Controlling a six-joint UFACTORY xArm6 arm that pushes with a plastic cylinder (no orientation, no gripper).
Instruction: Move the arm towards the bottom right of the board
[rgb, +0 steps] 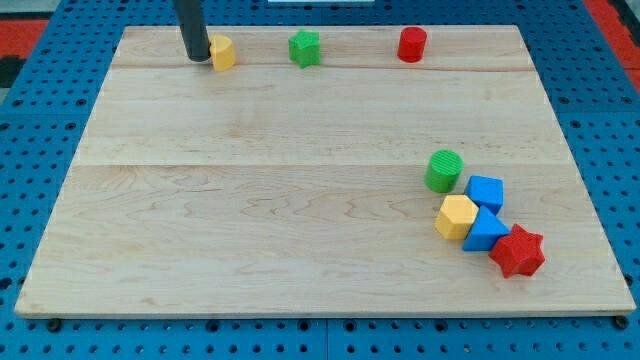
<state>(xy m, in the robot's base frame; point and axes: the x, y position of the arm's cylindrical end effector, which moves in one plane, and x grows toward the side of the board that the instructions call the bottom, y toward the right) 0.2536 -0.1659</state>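
My tip (198, 58): I am seeing it sitting in the upper left of the frame, on the wooden board, right against the left side of a yellow block; whether it is actually touching or just beside it I cannot tell.
End effector: I am running a bare dark rod (190, 25) coming down from the top edge of the frame; it is carrying nothing and has no opening to be wide or narrow.
Yellow block by the tip (223, 52): it is sitting near the top edge of the board; its shape is looking rounded or many-sided, hard to say which.
Green star block (305, 48): it is lying along the same top row, to the right of that yellow block and well apart from it.
Red cylinder (412, 45): it is standing upright further right on the top row.
Green cylinder (443, 171): it is standing at the top of a cluster in the lower right of the frame.
Blue cube (486, 192): it is lying just right of and below the green cylinder.
Yellow hexagonal block (456, 216): it is lying below the green cylinder, touching the blue triangular block (484, 232).
Red star block (518, 251): it is sitting lowest and furthest right in the cluster, against the blue triangular block.
Board (250, 220): its lower right corner area, where I am meant to be heading, is lying far across the frame from my tip.
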